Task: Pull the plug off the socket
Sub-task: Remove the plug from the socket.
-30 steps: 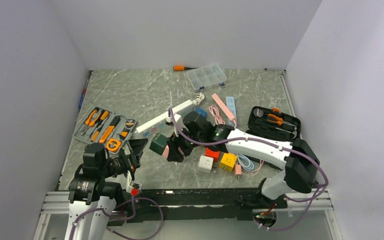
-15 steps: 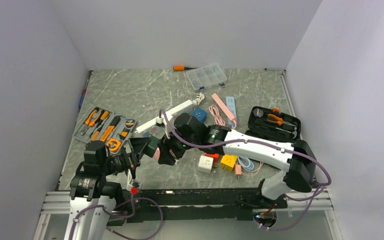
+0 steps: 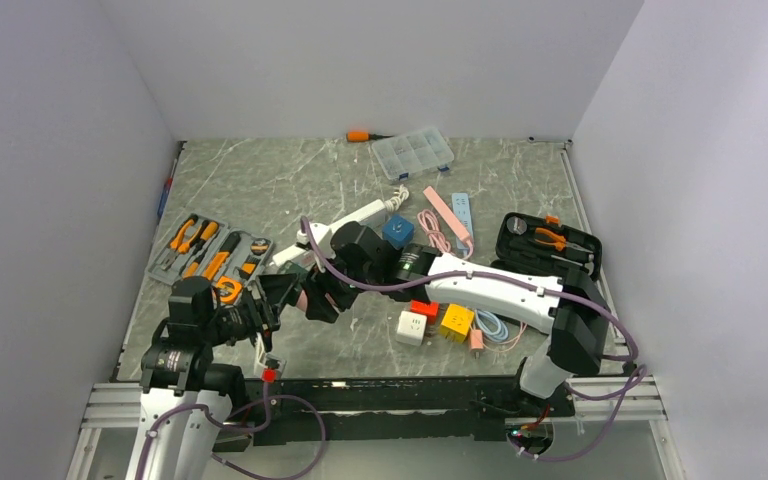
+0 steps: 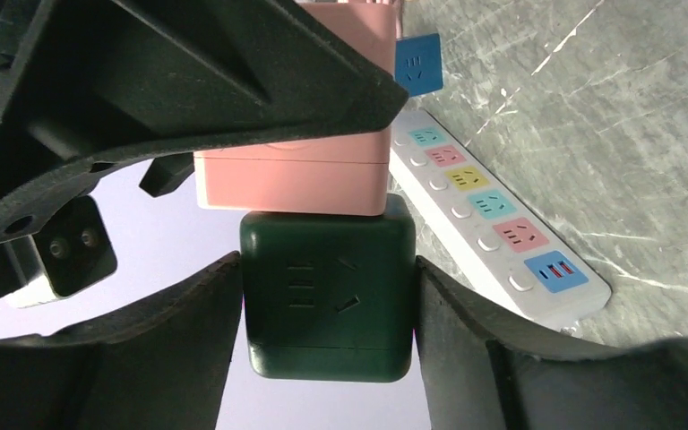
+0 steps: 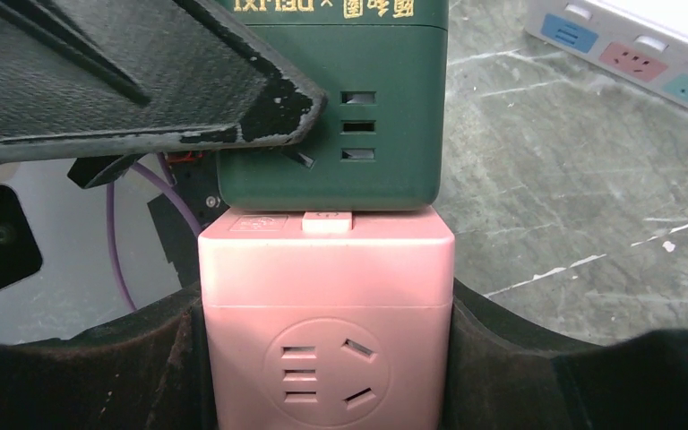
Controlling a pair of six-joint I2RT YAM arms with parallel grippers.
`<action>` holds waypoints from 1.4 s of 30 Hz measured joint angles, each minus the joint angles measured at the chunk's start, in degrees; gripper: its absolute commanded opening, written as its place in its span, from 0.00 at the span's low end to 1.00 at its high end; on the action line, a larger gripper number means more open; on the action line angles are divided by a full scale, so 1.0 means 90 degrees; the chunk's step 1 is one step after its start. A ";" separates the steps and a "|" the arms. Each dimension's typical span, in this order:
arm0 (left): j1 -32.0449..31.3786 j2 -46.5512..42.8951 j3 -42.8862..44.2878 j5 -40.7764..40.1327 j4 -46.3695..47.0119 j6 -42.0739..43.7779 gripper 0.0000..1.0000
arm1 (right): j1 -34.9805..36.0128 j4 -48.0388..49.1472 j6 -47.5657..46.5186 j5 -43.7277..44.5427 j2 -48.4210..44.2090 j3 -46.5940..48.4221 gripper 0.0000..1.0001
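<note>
A pink cube adapter [image 5: 327, 340] is joined end to end with a dark green cube adapter [image 4: 327, 305], both held in the air. My right gripper [image 5: 327, 305] is shut on the pink cube. My left gripper [image 4: 327, 269] has a finger closing in on each side of the green cube [image 5: 331, 134]. In the top view the two grippers meet at front left, left [image 3: 282, 292] and right [image 3: 318, 295]. The socket, a long white power strip [image 4: 493, 224] with pastel outlet faces, lies on the table beyond them [image 3: 345, 222] with nothing plugged into it.
A grey tray of orange-handled tools [image 3: 210, 258] lies at left. White [image 3: 411, 327], red [image 3: 423, 308] and yellow [image 3: 456, 322] cubes lie under the right arm, a blue cube [image 3: 397, 229] behind it. A black tool case [image 3: 548, 240] is at right, a clear organiser box [image 3: 415, 152] at the back.
My right arm has carried the joined pink and green cubes to the left, bringing the green cube between the fingers of my left gripper. The left arm has barely moved.
</note>
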 measured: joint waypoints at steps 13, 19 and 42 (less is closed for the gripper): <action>-0.0010 0.0197 0.0000 -0.0209 0.0175 -0.0107 0.80 | 0.0012 -0.0058 -0.0138 0.0056 0.0386 0.0437 0.00; -0.0046 0.0381 0.0000 -0.0262 0.0262 -0.0134 0.76 | 0.0044 -0.0051 -0.0170 0.0024 0.0432 0.0474 0.00; -0.0406 0.0967 0.0051 -0.0670 0.0508 -0.0461 0.00 | -0.0017 0.0959 -0.0041 0.0168 0.0041 -0.0457 0.00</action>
